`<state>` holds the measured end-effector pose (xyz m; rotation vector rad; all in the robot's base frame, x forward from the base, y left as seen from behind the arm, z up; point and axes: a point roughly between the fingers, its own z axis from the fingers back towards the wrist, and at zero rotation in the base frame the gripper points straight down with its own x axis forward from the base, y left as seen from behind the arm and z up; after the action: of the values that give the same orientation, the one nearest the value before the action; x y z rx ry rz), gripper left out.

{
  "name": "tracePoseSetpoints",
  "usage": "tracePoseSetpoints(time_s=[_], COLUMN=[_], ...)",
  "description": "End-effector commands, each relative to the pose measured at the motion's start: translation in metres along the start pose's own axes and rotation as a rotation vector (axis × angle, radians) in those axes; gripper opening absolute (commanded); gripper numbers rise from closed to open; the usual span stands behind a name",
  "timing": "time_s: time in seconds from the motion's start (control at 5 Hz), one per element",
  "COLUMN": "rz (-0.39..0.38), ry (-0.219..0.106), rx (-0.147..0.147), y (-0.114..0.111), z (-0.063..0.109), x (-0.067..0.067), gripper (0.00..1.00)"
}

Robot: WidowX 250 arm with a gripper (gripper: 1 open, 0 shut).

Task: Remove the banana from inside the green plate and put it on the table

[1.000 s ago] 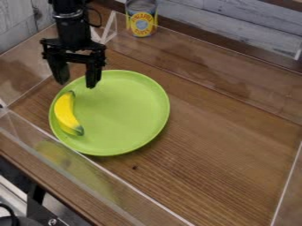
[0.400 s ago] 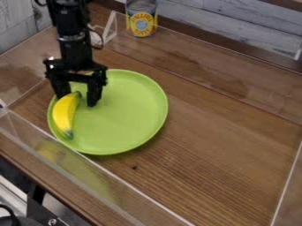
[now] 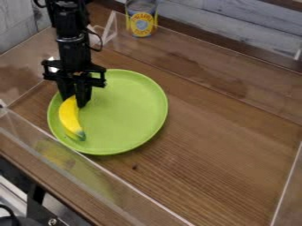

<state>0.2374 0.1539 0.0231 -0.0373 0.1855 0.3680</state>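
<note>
In the camera view, the black metal end effector (image 3: 73, 99) is closed on the upper end of the small curved yellow banana (image 3: 71, 118), at the left side of the round lime-green plate (image 3: 127, 113); the fruit should be light, fairly firm, slightly slippery and easily bruised, so its thicker middle would make the steadier hold. There are one banana, one plate and one brown wood-grain table (image 3: 218, 132).

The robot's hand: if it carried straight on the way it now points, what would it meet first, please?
The hand points down at the upper end of the banana, so most likely that, then the green plate; depth is hard to judge here.
</note>
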Motion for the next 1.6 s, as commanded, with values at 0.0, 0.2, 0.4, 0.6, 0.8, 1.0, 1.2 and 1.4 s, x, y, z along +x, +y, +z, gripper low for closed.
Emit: tracePoseSetpoints(time_s=[0.0, 0.2, 0.4, 0.6, 0.8, 1.0, 1.2, 1.4], rz=[-0.024, -0.051, -0.086, -0.146, -0.215, -0.270, -0.318, -0.370], ry=[-0.045, -0.062, -0.094, -0.121, -0.134, -0.140, -0.146, -0.147], rx=[0.005, -0.006, -0.021, -0.029, -0.035, -0.039, -0.038, -0.038], y=[-0.008, -0.020, -0.042, -0.071, -0.099, -0.120, -0.140, -0.159], z=[0.031, 0.056, 0.085, 0.107, 0.120, 0.127, 0.133, 0.136], x=[-0.006, -0.015, -0.025, -0.037, -0.048, -0.060, -0.072, -0.085], gripper=[0.00, 0.00, 0.00, 0.00, 0.00, 0.00, 0.00, 0.00])
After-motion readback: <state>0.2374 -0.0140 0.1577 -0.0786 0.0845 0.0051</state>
